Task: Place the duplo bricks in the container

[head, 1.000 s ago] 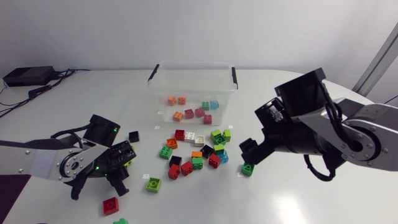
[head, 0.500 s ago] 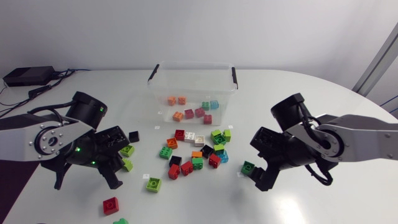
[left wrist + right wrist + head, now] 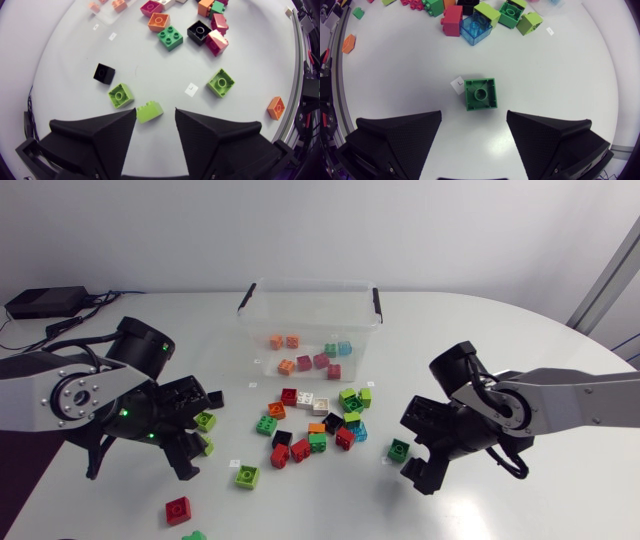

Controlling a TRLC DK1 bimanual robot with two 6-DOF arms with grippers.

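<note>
Duplo bricks (image 3: 300,450) are at the picking step; left gripper (image 3: 155,113) and right gripper (image 3: 474,115) are held open before a lime brick (image 3: 149,112) and a green brick (image 3: 480,94); closing is needed next.

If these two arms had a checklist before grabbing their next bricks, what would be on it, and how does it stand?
1. Right hand open: ok.
2. Dark green brick lined up ahead of its gap: ok.
3. Left hand open: ok.
4. Lime brick centred in that gap: not ok, it sits nearer one finger.
5. Container open, with room inside: ok.
</note>
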